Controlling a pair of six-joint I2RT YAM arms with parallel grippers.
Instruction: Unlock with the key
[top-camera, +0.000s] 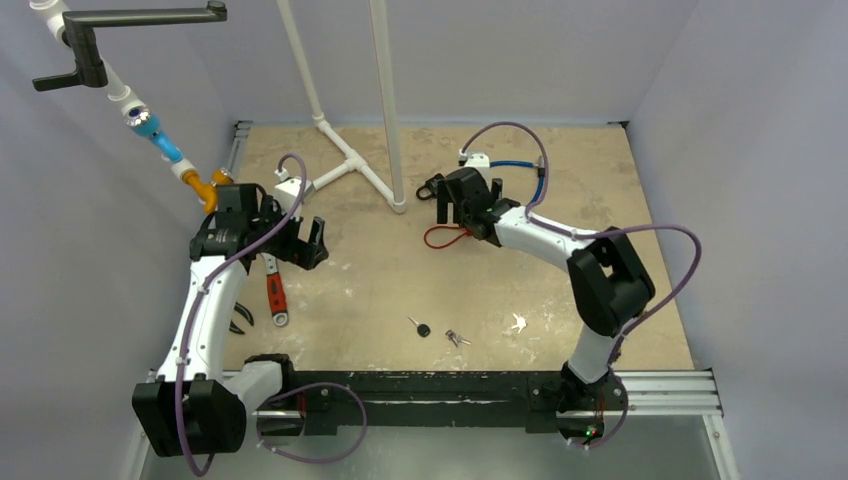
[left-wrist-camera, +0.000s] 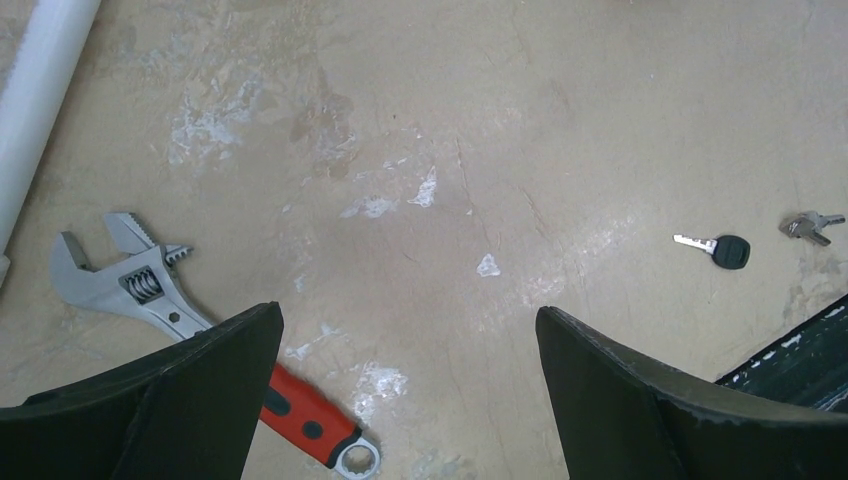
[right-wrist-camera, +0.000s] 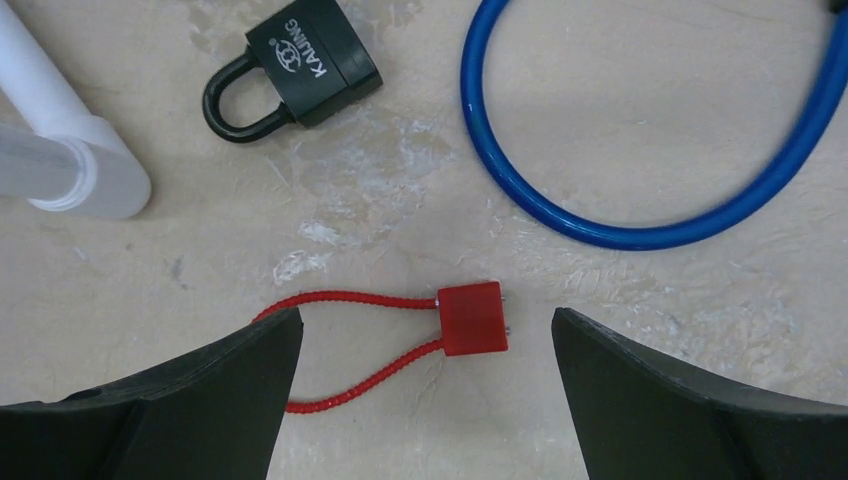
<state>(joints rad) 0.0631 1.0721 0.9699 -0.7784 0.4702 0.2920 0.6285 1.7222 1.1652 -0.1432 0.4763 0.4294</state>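
Looking from above, we see both arms reaching over the table (top-camera: 380, 280).

The left gripper (top-camera: 305, 245) hangs near the left edge. In its wrist view the left gripper (left-wrist-camera: 408, 330) has its two fingers spread as wide as they go, and between them we see only bare table and the end of the wrench's handle, so it holds nothing. The wrench (left-wrist-camera: 150, 290) lies on the table, with its red handle passing under the left finger in that view. From above, the wrench (top-camera: 273, 290) lies beside this gripper, with its handle toward the near edge.

The right gripper (top-camera: 455, 200) is over the far half of the table, about in the middle. In its wrist view the right gripper (right-wrist-camera: 427, 330) is also fully spread and empty. The red lock (right-wrist-camera: 472, 318) lies flat on the table in the gap between the fingers, and we see no finger touching it.

The padlock (right-wrist-camera: 295, 70) lies flat beyond the red lock, its shackle closed, just beside the foot of the white pipe (right-wrist-camera: 60, 150). A blue cable (right-wrist-camera: 650, 200) curves at the right of it.

The key (top-camera: 421, 327), with a black head, lies near the near edge, about at its middle, well apart from both grippers. The left wrist view also shows the key (left-wrist-camera: 725, 249). Small keys (top-camera: 457, 338) lie just to its right.
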